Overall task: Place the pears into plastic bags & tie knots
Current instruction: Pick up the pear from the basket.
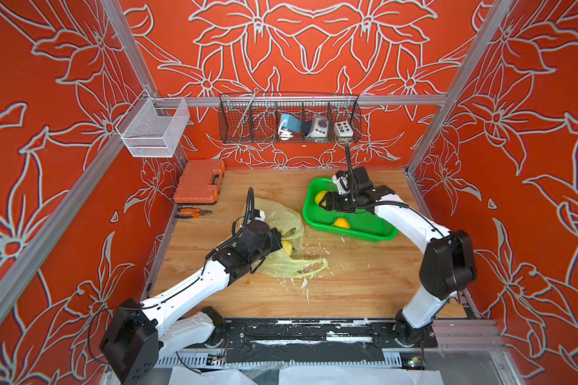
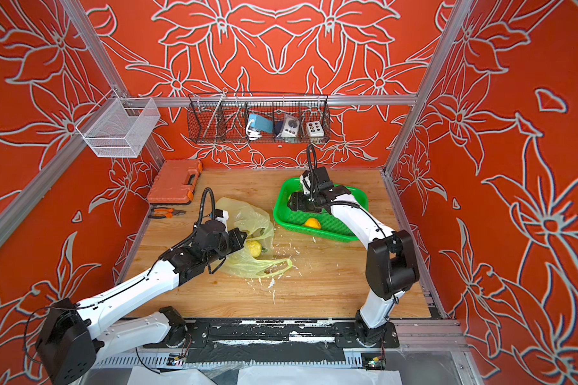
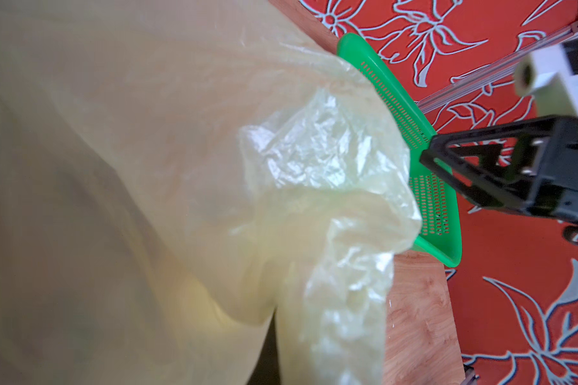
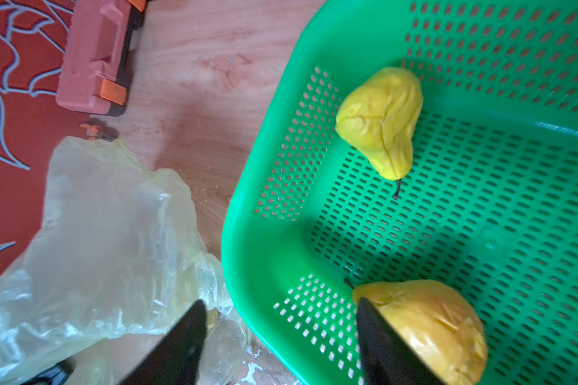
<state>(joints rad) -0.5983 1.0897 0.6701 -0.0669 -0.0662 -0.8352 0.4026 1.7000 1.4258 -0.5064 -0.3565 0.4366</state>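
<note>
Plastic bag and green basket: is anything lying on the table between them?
Only small white scraps. The right wrist view shows a narrowing wedge of wooden table between the plastic bag and the green basket, which nearly meet at one corner.

The left arm (image 1: 187, 290) stretches forward and low, elbow bent, and the left claw (image 2: 242, 238) at its end is pinched tight. The right arm (image 1: 410, 220) rises from its base, folds at the elbow and reaches forward and inward. The right claw (image 4: 281, 301) tilts downward, its fingers (image 4: 380, 343) spread wide apart.
</note>
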